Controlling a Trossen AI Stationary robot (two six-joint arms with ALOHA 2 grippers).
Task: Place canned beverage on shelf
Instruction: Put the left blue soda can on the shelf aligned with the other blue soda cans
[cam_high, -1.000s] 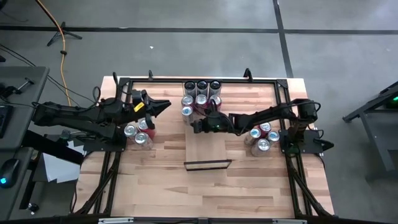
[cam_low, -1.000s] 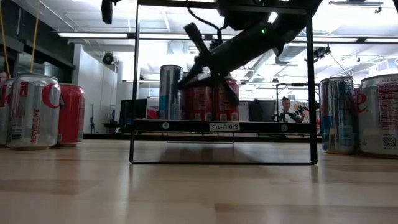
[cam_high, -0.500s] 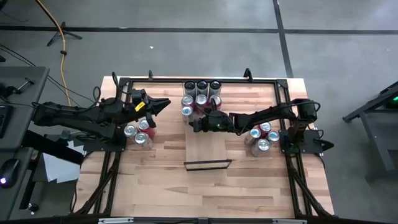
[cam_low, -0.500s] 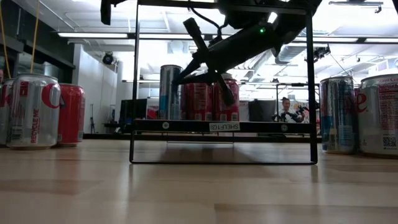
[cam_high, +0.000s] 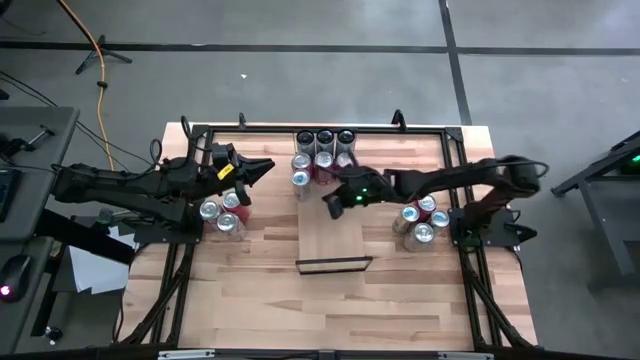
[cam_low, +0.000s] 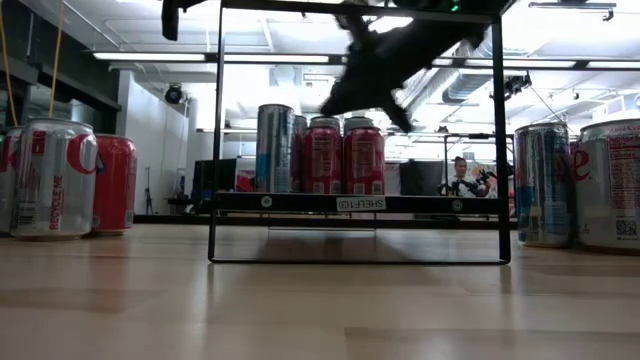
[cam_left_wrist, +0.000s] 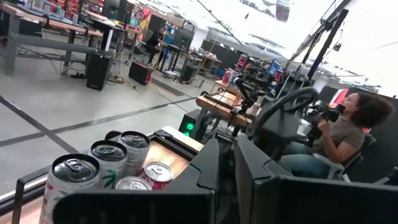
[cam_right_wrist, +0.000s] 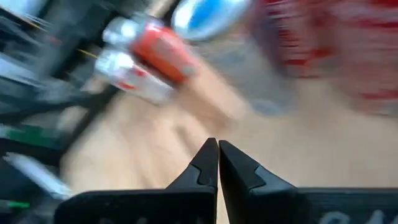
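The shelf (cam_high: 335, 240) is a pale board in the middle of the table, with a black lip at its near end. In the low view the shelf (cam_low: 300, 202) stands raised on a thin black frame. Several cans (cam_high: 323, 158) stand upright on their bases at its far end; these cans (cam_low: 322, 155) are red and silver. My right gripper (cam_high: 329, 206) hangs shut above the shelf, just near of the cans, and holds nothing. In the low view it (cam_low: 372, 72) is a blur above the can tops. My left gripper (cam_high: 264, 167) waits shut, in the air at the far left.
Loose cans stand in a left group (cam_high: 222, 212) under my left arm and a right group (cam_high: 420, 222) under my right arm. The black frame rail (cam_high: 320, 127) runs along the table's far edge. Bare shelf board lies near of the standing cans.
My right gripper has risen from in front of the cans on the shelf to above their tops. It has drawn back a little toward the table's right and rolled at the wrist, staying shut. The cans have stayed upright in place.
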